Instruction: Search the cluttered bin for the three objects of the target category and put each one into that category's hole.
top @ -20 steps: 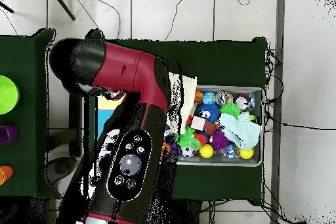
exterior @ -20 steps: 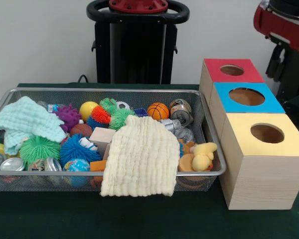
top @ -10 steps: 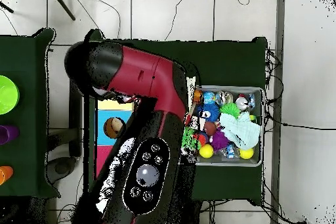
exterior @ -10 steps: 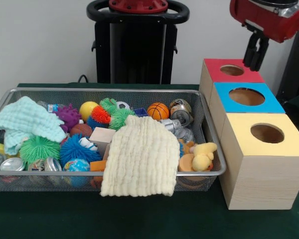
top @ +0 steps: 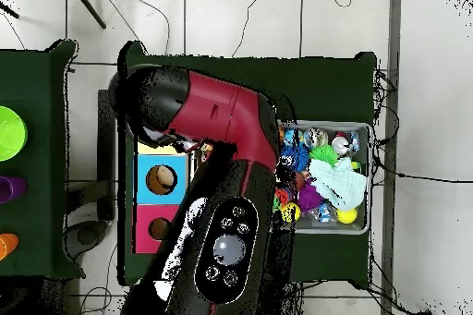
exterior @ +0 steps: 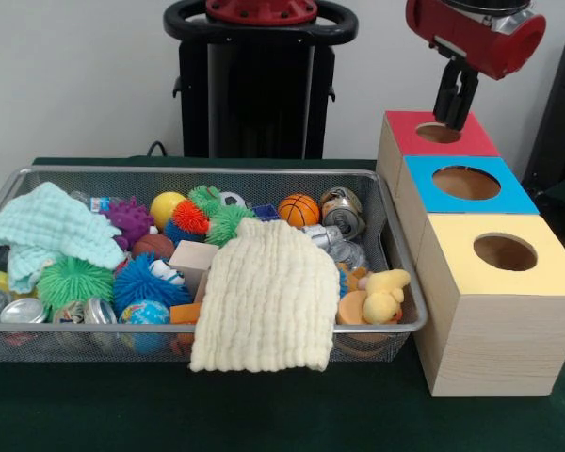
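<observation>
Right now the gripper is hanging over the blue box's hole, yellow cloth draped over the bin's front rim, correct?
Not quite. The gripper is by the yellow box, the near one in the row, not the blue box. The rest holds: the yellow cloth does drape over the front rim of the bin.

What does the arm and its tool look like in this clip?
The arm has a glossy red shell with black joint caps; one black link carries a panel of round grey buttons. The tool is dark and slim, hanging below a red housing with a silvery rim.
</observation>
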`<state>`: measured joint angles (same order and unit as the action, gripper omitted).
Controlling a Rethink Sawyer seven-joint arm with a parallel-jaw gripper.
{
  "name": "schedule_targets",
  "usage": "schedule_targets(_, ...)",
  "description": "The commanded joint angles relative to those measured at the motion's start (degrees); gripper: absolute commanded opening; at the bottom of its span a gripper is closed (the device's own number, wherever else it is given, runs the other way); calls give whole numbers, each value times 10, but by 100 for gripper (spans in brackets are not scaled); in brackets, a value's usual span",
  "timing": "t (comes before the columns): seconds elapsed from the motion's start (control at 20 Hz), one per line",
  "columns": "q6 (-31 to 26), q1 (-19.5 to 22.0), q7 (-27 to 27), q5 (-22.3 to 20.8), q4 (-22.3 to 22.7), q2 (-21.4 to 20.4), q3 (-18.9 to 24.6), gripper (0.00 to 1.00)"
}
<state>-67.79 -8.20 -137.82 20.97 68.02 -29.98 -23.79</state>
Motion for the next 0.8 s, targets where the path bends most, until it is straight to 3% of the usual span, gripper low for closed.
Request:
schedule_targets(0.05, 39, 36, 143, -46, 91, -18, 105, 0)
schedule_targets(0.8, 77, 116, 211, -107, 141, -46, 186, 0)
